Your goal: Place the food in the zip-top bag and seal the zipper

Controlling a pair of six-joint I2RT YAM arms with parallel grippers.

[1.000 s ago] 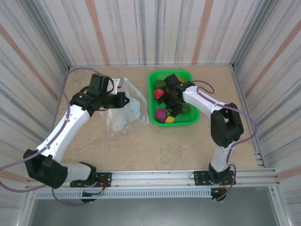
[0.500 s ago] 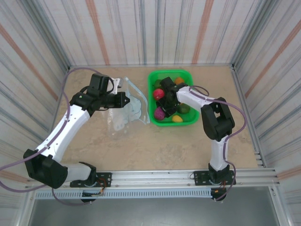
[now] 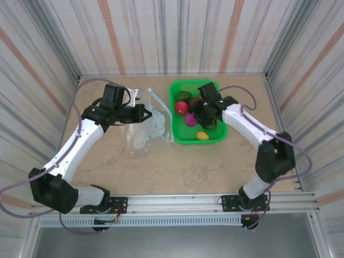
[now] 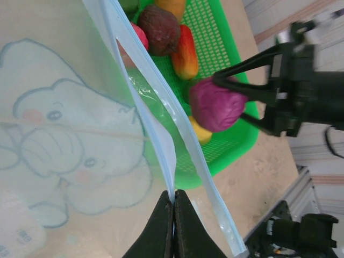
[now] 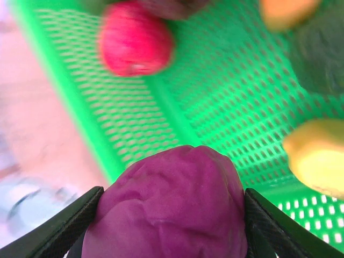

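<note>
Top view: the pick-up step looks under way. The right gripper (image 3: 192,119) is clamped on a wrinkled magenta-purple toy vegetable (image 3: 191,120), held over the green basket (image 3: 215,140) near the tabletop's far edge.

Left wrist view: the left gripper (image 4: 173,207) is pinched shut on the pale blue zipper (image 4: 153,129), holding up the clear, elephant-printed zip-top bag (image 4: 70,145) beside the basket.

Right wrist view: the vegetable sits between the jaws. The next move probably means carrying it left into the bag's narrow mouth.

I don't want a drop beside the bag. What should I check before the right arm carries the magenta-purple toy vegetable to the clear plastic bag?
1. Magenta-purple toy vegetable clamped in right gripper: ok.
2. Left gripper shut on pale blue zipper strip: ok.
3. Lips of clear plastic bag parted: ok.
4. Opening wide enough for the toy: cannot tell.
5. Mouth faces green mesh basket: ok.
</note>
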